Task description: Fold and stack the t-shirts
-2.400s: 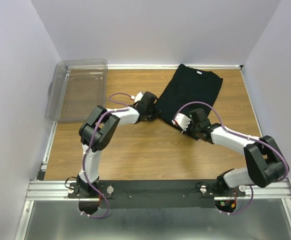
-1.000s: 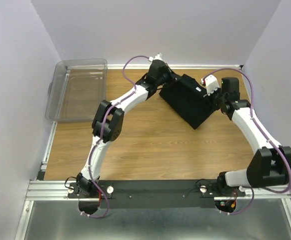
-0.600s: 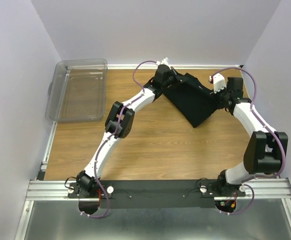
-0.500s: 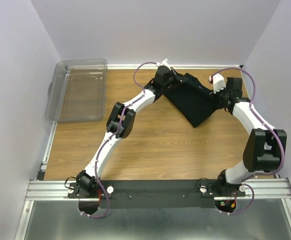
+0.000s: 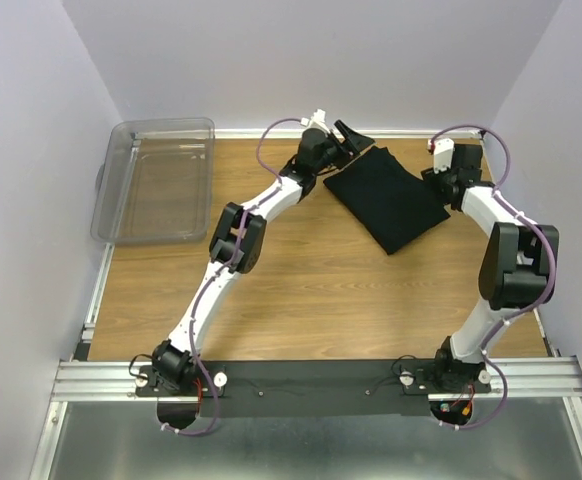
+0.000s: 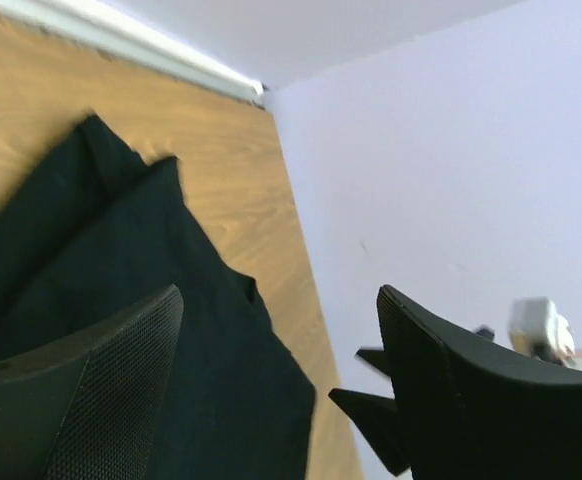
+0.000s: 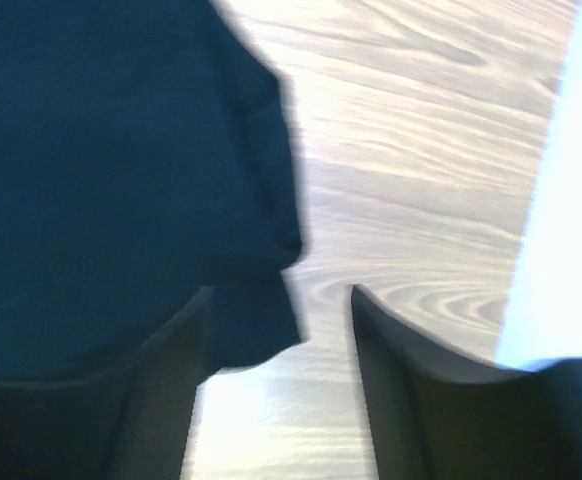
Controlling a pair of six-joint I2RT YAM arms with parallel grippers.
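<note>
At the far edge of the bench [image 5: 301,280], the L gripper [image 6: 279,300] is hovering w/ its jaws standing wide apart and nothing btwn them, tilted up over the far-left corner of the t-shirt [image 5: 389,200]. The R gripper [image 7: 281,295] is hanging low by the shirt's right edge, jaws also apart w/ the shirt's edge and bare wood showing in the gap, so neither is gripping cloth. The shirt is lying flat on the far-right part of the bench as a compact dark slab, turned diagonally, w/ layered edges showing in the L wrist view. Prob. a fold is being finished and stacking isn't happening yet; only one shirt is showing. Nxt move is prob. calling for both jaws coming down on a pair of corners or an edge, pinching all layers together, then folding once more or squaring it up. At the far left a clear plastic bin [image 5: 161,125] is sitting well apart from the shirt, w/ nothing showing inside.
</note>
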